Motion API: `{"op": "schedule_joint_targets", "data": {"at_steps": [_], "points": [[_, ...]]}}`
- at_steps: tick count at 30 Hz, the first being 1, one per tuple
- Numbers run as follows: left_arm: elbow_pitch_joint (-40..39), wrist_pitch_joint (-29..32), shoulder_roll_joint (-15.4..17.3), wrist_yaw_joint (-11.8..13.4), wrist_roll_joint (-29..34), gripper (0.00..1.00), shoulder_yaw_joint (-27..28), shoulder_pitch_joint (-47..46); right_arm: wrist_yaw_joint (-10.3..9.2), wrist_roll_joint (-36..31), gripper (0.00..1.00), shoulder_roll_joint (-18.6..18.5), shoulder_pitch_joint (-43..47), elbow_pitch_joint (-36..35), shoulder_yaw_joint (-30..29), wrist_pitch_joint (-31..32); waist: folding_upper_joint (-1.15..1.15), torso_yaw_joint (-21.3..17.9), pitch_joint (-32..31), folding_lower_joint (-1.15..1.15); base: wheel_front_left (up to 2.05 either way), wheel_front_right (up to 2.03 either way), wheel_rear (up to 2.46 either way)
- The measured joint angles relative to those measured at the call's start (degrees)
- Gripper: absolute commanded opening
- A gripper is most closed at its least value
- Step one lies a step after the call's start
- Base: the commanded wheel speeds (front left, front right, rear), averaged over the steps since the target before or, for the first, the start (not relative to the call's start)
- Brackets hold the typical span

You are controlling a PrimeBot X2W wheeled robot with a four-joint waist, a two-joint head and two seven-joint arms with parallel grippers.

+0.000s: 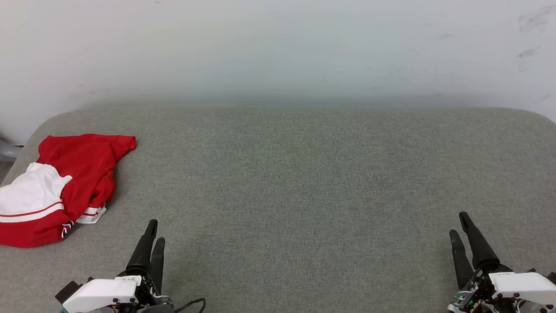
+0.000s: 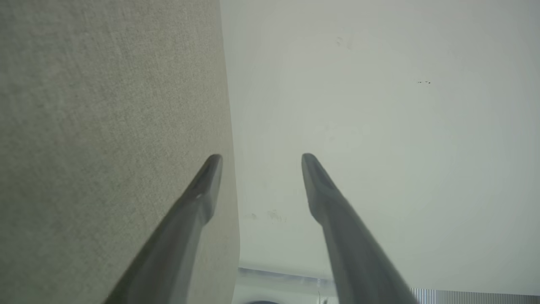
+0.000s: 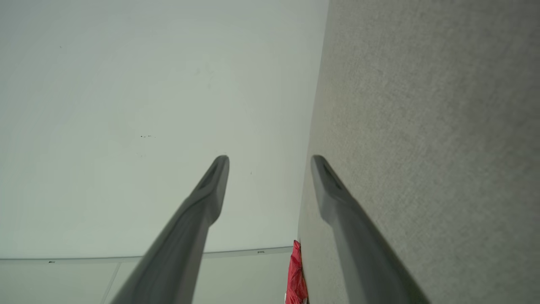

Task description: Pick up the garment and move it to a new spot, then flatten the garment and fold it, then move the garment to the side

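My head camera looks forward and down over the counter (image 1: 304, 174) to the wall (image 1: 278, 52) behind it. Both wrist cameras ride close above the counter, rolled sideways, sighting along the left claw (image 2: 261, 158) and right claw (image 3: 270, 158) toward that wall. Head and right wrist views share the garment (image 1: 82, 174) at the counter's left end.

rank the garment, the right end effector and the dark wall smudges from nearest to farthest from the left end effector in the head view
1. garment: just ahead and left of the left end effector, at the table's left edge.
2. right end effector: across the table, on the right side.
3. dark wall smudges: top right, beyond the table's far edge.
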Motion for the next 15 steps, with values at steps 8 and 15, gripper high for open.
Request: {"op": "schedule_joint_targets", "data": {"at_steps": [8, 15], "points": [[-1.75, -2.27, -0.01, 0.00, 3.05, 1.00, 0.34, 0.00, 0.00, -3.41, 1.00, 0.02, 0.00, -0.71, 0.30, -2.25, 0.00, 0.04, 0.08, 0.00, 0.00, 0.00, 0.00], [-3.85, -4.16, 0.00, 0.73, 10.44, 1.00, 1.47, 0.00, 0.01, -11.07, 1.00, 0.03, 0.05, -3.10, 0.01, -4.07, 0.00, 0.10, 0.17, 0.00, 0.00, 0.00, 0.00]]}}
